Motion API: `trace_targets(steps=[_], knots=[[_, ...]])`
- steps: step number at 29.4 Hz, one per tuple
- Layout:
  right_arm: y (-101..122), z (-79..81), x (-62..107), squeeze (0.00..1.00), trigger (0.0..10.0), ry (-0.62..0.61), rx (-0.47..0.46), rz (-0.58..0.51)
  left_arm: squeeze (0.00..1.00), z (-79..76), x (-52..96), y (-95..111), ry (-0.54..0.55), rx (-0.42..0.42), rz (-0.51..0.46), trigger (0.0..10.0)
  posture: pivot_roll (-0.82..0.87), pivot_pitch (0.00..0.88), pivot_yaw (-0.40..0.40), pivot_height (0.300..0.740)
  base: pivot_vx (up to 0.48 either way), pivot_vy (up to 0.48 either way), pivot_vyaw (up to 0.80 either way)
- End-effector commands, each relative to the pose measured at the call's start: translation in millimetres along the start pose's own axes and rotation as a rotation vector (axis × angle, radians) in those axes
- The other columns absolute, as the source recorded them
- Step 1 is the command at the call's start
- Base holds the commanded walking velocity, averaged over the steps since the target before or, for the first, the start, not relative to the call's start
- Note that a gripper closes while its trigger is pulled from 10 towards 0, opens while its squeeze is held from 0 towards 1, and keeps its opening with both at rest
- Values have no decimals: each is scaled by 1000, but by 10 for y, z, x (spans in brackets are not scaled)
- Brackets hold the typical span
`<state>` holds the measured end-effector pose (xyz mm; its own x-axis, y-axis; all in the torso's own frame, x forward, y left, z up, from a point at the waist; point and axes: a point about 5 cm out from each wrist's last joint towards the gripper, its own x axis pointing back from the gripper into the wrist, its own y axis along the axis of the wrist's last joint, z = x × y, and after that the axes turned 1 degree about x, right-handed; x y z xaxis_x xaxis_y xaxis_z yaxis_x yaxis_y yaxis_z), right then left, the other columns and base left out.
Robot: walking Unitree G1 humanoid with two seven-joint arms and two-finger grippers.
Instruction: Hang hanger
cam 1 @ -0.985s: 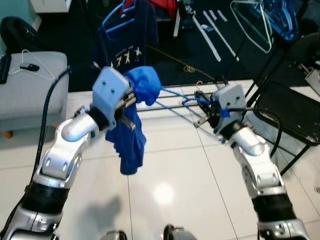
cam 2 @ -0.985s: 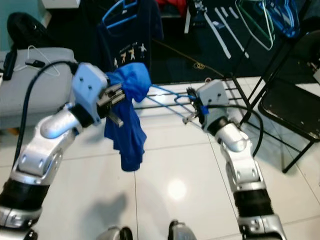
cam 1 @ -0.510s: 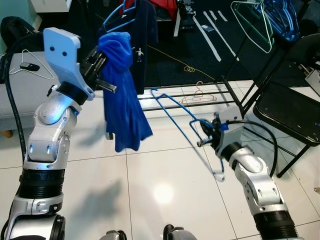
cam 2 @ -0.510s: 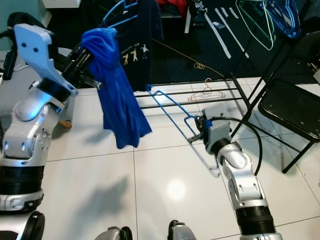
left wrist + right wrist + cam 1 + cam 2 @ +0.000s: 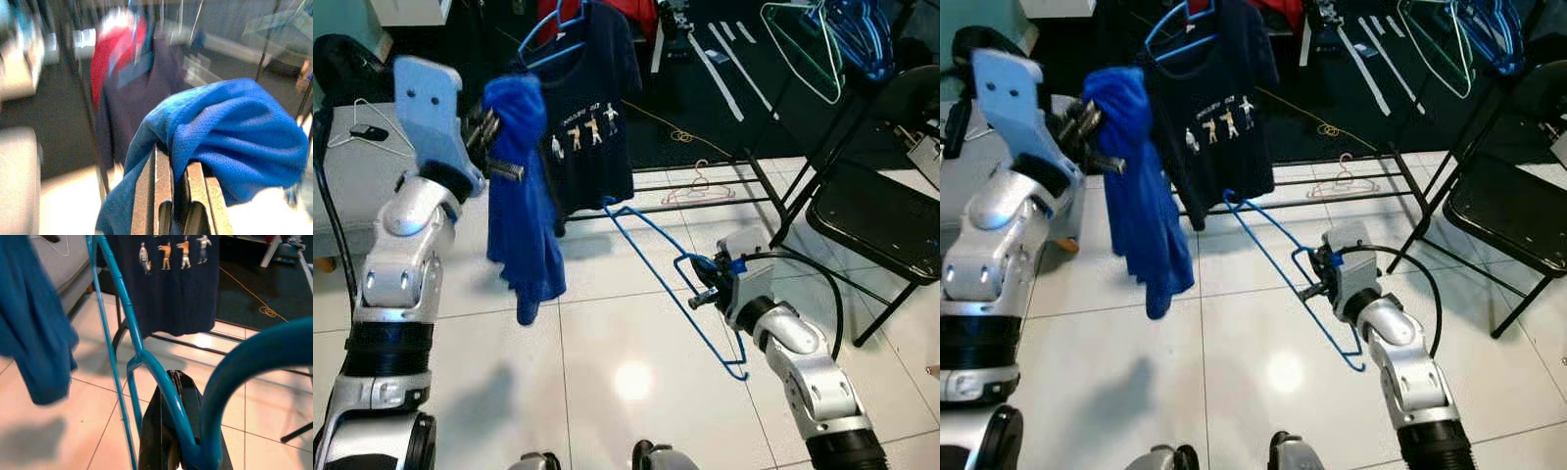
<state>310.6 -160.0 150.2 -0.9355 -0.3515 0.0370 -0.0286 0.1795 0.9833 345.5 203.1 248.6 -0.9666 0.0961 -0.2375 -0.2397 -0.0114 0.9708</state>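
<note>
A Unitree G1 humanoid stands on a white tiled floor before a garment rack, its left gripper raised to about chest height and clamped on a bunched blue garment, which drapes down from the fingers and hangs free above the tiles. Its right gripper is held lower, out in front over the floor, closed around the neck of an empty blue hanger; the hook curls over the black fingers in the right wrist view, while the hanger's frame slants up and away toward the hem of a dark navy T-shirt printed with small figures. That shirt hangs on another blue hanger on the rack, just beside the held blue garment. A black folding chair stands at the robot's right, with a pale green hanger and more blue ones hanging above it. A grey couch sits to the left, a white wire hanger lying on its seat.
</note>
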Motion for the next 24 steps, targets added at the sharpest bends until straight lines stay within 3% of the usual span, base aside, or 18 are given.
trace_targets(steps=[1,3,4,6,8,10,18,24], knots=[[-86,-30,23,0,4941,-57,-39,28,0,63,139,-487,93,95,228,4745,-52,218,-30,740,0,0,0],[-86,-30,23,0,4941,-57,-39,28,0,63,139,-487,93,95,228,4745,-52,218,-30,740,0,0,0],[-151,-31,10,0,10000,-95,-71,63,0,97,246,-699,167,157,312,10000,-51,207,-41,740,0,0,0],[-222,-68,-16,0,10000,-167,-117,107,0,100,388,-942,228,234,433,10000,-51,203,-47,740,0,0,0],[-226,-109,-38,0,10000,-213,-134,113,0,106,439,-1001,248,249,455,10000,-50,204,-48,740,0,0,0],[-226,-109,-38,0,10000,-213,-134,113,0,106,439,-1001,248,249,455,10000,-50,204,-48,740,0,0,0],[-129,-475,-24,0,10000,-487,-101,92,0,40,602,-1023,184,257,421,10000,-58,218,-49,740,0,0,0],[-139,-496,-30,0,10000,-480,-130,104,0,-81,646,-1028,150,234,444,10000,-63,225,-52,740,0,0,0]])
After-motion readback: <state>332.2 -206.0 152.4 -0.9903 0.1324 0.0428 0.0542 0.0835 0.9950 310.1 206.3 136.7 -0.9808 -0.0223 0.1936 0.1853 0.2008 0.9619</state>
